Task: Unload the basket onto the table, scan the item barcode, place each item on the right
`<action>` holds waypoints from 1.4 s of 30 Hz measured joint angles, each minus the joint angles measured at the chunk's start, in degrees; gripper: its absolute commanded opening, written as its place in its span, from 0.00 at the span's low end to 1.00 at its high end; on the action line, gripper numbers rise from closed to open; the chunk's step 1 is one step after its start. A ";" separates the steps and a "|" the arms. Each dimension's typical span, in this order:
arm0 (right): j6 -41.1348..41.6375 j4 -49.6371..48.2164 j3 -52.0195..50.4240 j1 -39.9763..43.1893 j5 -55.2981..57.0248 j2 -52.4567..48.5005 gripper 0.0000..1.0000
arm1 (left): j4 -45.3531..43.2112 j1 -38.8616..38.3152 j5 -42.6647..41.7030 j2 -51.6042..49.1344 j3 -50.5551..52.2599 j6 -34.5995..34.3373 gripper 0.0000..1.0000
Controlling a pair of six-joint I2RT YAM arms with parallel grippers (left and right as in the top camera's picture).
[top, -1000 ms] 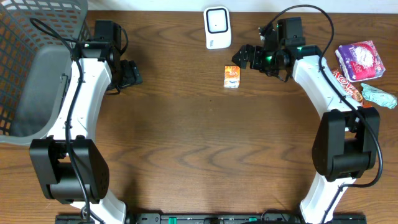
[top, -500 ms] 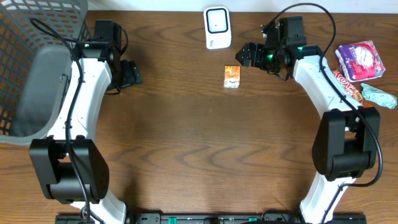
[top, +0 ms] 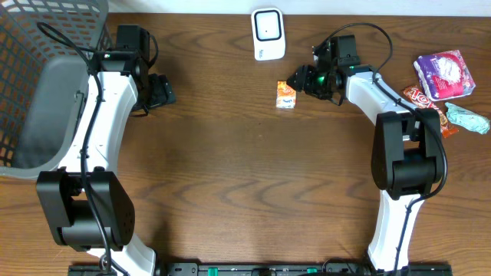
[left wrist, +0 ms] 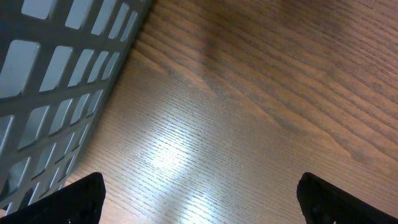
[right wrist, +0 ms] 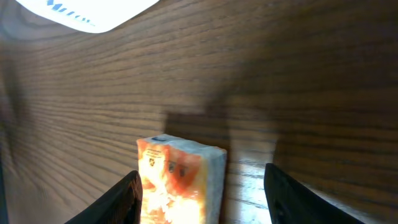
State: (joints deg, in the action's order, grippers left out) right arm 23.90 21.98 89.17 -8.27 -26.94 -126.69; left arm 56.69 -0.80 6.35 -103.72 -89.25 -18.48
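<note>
Box: on table, 6 o'clock of scanner, long axis 12–6 | right claw: half-wide, straddling box, gap one side, no grip seen | left claw: wide, well apart at 9 o'clock | judged: right arm nearer.

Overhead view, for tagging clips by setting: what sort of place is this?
Likely a mock shop checkout on a wooden table: a white barcode scanner, a grey shopping basket, and packaged goods lying at one side.
</note>
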 measured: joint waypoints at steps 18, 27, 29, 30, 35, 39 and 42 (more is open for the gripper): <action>2.73 3.02 0.00 -3.28 4.52 0.00 0.46 | 0.00 0.00 0.00 0.00 0.00 0.00 0.98; 2.89 3.08 0.00 -3.28 4.96 -0.04 0.43 | 0.00 0.00 0.00 0.00 0.00 0.00 0.98; 2.91 2.80 0.00 -3.28 4.94 -0.35 0.43 | -0.02 0.00 0.00 0.00 0.00 0.00 0.98; 3.06 2.34 0.00 -3.26 4.74 -0.55 0.42 | 0.00 0.00 0.00 0.00 0.00 0.00 0.98; 4.31 0.39 0.02 -3.21 2.40 -1.49 0.13 | -0.02 0.00 0.00 0.00 0.00 0.00 0.98; 4.57 -1.18 0.02 -2.62 -2.45 -2.29 0.01 | -0.02 0.00 0.00 0.00 0.00 0.00 0.98; 4.74 -1.99 0.02 -1.44 -7.41 -2.89 0.01 | 0.00 0.00 0.00 0.00 0.00 0.00 0.98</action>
State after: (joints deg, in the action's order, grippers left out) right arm 28.64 19.99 89.19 -9.72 -34.35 -129.58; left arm 56.69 -0.80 6.35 -103.72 -89.25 -18.48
